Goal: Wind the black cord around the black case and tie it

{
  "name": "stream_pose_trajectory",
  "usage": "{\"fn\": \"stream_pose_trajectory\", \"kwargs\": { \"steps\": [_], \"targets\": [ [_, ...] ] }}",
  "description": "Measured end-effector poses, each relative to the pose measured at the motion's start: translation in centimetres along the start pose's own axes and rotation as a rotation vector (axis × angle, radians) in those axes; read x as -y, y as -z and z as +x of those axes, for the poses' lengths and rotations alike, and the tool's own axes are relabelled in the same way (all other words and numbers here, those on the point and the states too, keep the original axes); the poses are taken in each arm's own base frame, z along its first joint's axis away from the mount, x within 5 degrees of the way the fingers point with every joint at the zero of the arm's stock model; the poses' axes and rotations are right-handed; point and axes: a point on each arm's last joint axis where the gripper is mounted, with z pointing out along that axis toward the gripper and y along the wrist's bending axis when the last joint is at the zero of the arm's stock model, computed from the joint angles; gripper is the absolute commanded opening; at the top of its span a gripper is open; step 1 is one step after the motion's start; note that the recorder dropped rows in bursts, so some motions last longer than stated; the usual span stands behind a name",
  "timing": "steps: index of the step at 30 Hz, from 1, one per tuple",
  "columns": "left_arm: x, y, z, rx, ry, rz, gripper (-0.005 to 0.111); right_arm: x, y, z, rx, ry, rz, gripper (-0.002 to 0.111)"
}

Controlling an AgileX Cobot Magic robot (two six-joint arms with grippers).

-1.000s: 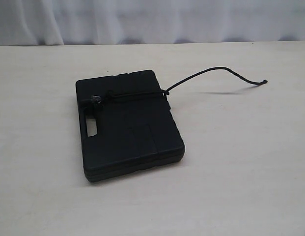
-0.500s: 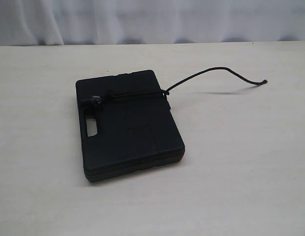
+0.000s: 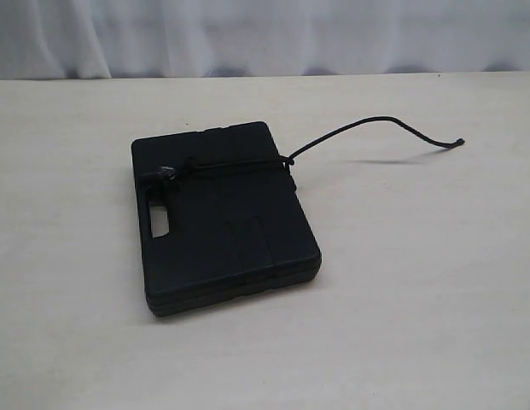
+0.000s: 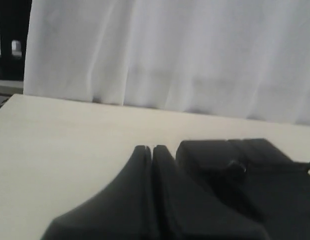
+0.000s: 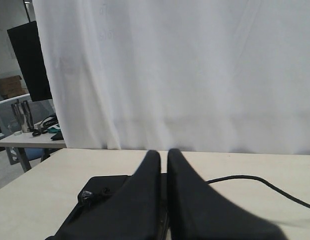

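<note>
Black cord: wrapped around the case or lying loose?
Wrapped: the black cord crosses the black case to a knot; its free tail trails over the table.

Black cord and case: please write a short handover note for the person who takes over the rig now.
Left gripper and right gripper: shut, empty.
Black case lies flat on the table.
Black cord crosses its top near the far end, knot by the handle slot; the free end reaches right over the table.
Done: wrap and knot appear made.
Left: probably only check tightness.
</note>
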Motion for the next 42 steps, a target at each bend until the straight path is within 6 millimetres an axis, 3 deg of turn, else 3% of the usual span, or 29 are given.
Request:
{"fn": "stream_pose_trajectory", "kwargs": {
  "steps": [5, 12, 42],
  "targets": [
    [-0.22, 0.06, 1.02, -0.113, -0.077, -0.02, 0.0, 0.0, 0.0, 0.0, 0.0, 0.0, 0.0, 0.004],
    [-0.25, 0.08, 1.15, -0.128, -0.165, -0.017, 0.0, 0.0, 0.0, 0.0, 0.0, 0.0, 0.0, 0.004],
    [-0.25, 0.08, 1.15, -0.129, -0.171, -0.017, 0.0, -0.02, 0.0, 0.01, -0.002, -0.022, -0.003, 0.004]
  ]
}}
